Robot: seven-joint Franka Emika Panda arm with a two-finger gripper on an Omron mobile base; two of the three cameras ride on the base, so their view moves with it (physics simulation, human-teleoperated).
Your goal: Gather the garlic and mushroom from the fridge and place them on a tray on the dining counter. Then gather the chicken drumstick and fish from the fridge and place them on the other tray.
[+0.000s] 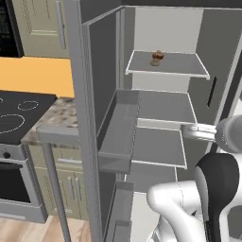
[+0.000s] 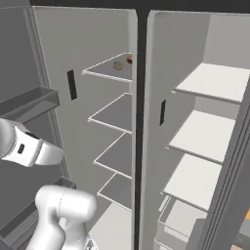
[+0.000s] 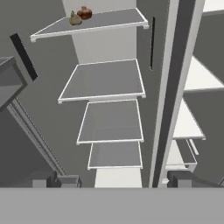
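With my gripper (image 3: pixel 116 180) spread wide and holding nothing, garlic (image 3: pixel 75 19) and mushroom (image 3: pixel 85 12) sit close together on the fridge's (image 3: pixel 26 100) top shelf (image 3: pixel 113 19), well above, ahead and slightly left.

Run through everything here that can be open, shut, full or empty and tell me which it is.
fridge: both doors open
top shelf: holds two small items, one tan, one reddish-brown
middle shelf: bare
door bin: nothing seen in it
pincer: open, holding nothing
stove: oven door shut
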